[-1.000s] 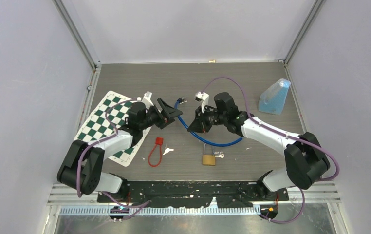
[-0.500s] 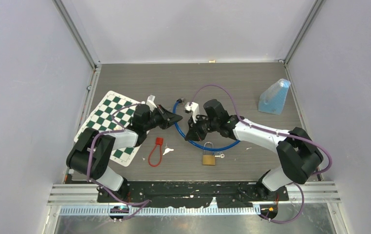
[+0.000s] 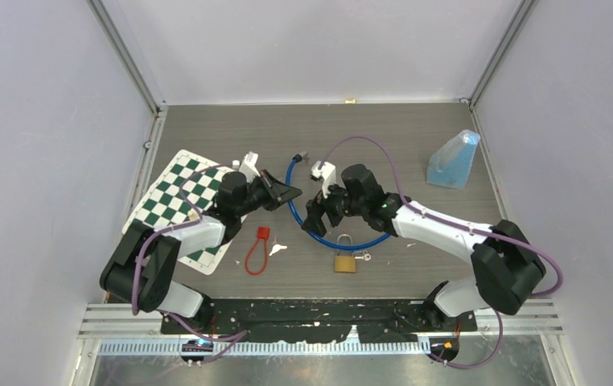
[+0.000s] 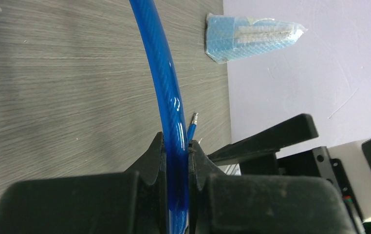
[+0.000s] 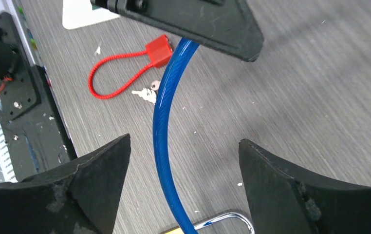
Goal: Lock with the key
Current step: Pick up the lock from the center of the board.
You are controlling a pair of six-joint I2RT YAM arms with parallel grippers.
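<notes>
A brass padlock (image 3: 345,262) lies on the table with a small silver key (image 3: 362,256) at its right side. A blue cable (image 3: 290,175) loops on the table behind it and passes over the padlock's shackle (image 5: 222,220). My left gripper (image 3: 291,193) is shut on the blue cable (image 4: 166,87), which is pinched between its fingertips in the left wrist view. My right gripper (image 3: 317,215) stands open just right of it, astride the cable (image 5: 161,126) without touching it.
A red cable lock (image 3: 255,251) and a pale key (image 3: 277,248) lie left of the padlock. A green-and-white chessboard mat (image 3: 176,201) covers the left side under the left arm. A blue wrapped package (image 3: 453,161) stands at the back right.
My left gripper has closed on the blue cable. My right gripper, shut on the cable before, has opened and let it go. The cable loop has shifted left.
</notes>
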